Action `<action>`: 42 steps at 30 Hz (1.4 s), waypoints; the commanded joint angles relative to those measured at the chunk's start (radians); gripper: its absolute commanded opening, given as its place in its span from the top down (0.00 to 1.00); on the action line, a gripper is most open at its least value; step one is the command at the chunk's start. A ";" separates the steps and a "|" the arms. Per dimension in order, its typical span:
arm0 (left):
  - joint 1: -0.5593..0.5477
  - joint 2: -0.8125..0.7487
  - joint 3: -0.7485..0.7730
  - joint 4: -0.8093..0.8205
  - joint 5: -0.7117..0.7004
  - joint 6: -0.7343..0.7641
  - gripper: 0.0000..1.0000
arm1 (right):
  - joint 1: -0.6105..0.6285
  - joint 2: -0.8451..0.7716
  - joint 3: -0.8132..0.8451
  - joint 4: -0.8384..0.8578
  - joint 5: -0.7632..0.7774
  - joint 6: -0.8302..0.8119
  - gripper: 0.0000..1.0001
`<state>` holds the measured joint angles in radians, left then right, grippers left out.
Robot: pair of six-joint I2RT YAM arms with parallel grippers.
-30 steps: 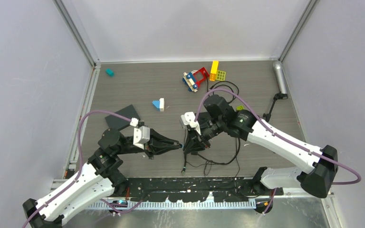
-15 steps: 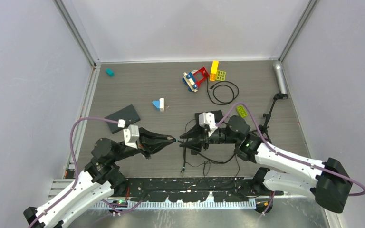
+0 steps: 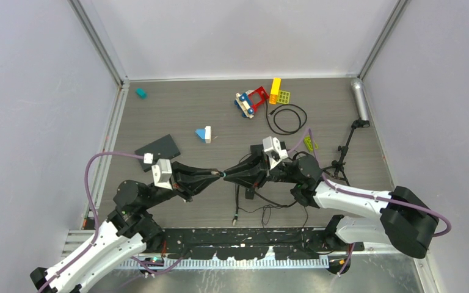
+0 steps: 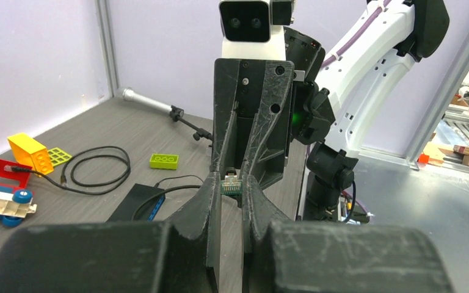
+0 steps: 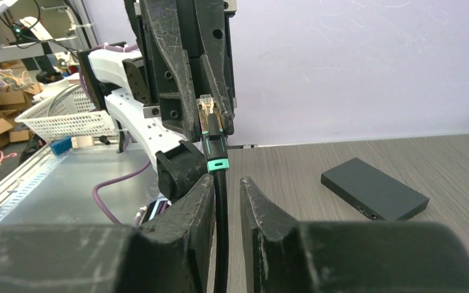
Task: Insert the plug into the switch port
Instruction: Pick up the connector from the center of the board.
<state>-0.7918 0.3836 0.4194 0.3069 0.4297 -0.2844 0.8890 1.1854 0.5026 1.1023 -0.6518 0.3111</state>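
Observation:
A clear plug [image 4: 232, 184] with a teal boot [image 5: 216, 163] on a black cable is pinched between the fingertips of my left gripper [image 4: 232, 183]. My left gripper [image 3: 218, 176] and right gripper [image 3: 227, 176] meet tip to tip above the table. The cable [image 5: 220, 232] runs between my right gripper's [image 5: 226, 180] fingers, which stand narrowly apart; it lies against one finger with a gap to the other. The flat black switch [image 3: 159, 149] lies at the left, ports on its side [image 5: 375, 189].
A second black box with a blue face [image 4: 137, 204] and loose cables [image 3: 269, 210] lie under the right arm. A coiled cable [image 3: 287, 118], toy bricks [image 3: 259, 97], a lime brick [image 4: 163, 160], a blue wedge [image 3: 203, 134] and a microphone [image 3: 359, 97] lie farther back.
My right gripper turned and rose a little, still facing left. My left gripper shifted a little. They now meet tip to tip, with the plug between the left fingertips.

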 commanded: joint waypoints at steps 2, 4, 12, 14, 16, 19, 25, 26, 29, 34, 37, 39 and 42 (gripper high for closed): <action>-0.004 -0.010 -0.008 0.026 0.007 -0.012 1.00 | -0.001 -0.007 0.002 0.151 0.013 0.030 0.75; -0.005 -0.014 -0.008 0.027 -0.003 -0.012 1.00 | -0.001 -0.008 -0.001 0.140 0.005 0.026 0.75; -0.004 -0.021 -0.011 0.029 -0.019 -0.015 1.00 | -0.001 -0.022 -0.018 0.114 0.002 0.015 0.99; -0.005 -0.026 -0.014 0.021 -0.035 -0.018 0.83 | -0.002 -0.027 -0.018 0.107 0.002 0.016 0.99; -0.004 -0.035 -0.015 -0.005 -0.069 -0.032 0.58 | -0.002 -0.042 -0.013 0.066 -0.001 -0.003 0.99; -0.005 -0.063 0.010 -0.117 -0.187 -0.066 0.37 | -0.004 -0.111 0.006 -0.132 0.027 -0.090 1.00; -0.006 -0.050 0.181 -0.559 -0.611 -0.196 0.14 | -0.004 -0.254 0.060 -0.605 0.177 -0.296 0.99; -0.005 -0.019 0.215 -0.611 -0.637 -0.186 0.13 | -0.004 -0.268 0.069 -0.665 0.216 -0.304 0.99; -0.003 0.137 0.313 -0.750 -0.758 -0.211 0.08 | -0.004 -0.293 0.080 -0.783 0.310 -0.348 0.99; 0.054 0.476 0.454 -0.885 -1.001 -0.210 0.03 | -0.004 -0.294 0.084 -0.857 0.340 -0.314 0.99; 0.215 0.587 0.500 -0.870 -1.036 -0.195 0.03 | -0.004 -0.284 0.065 -0.828 0.309 -0.273 0.99; 0.384 0.643 0.530 -0.846 -0.969 -0.207 0.03 | -0.004 -0.268 0.060 -0.822 0.286 -0.257 0.99; 0.518 0.715 0.542 -0.798 -0.990 -0.220 0.04 | -0.004 -0.244 0.069 -0.828 0.288 -0.229 1.00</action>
<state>-0.4271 1.0653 0.8864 -0.5163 -0.4759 -0.4870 0.8879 0.9169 0.5491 0.2657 -0.3603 0.0383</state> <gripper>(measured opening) 0.965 0.043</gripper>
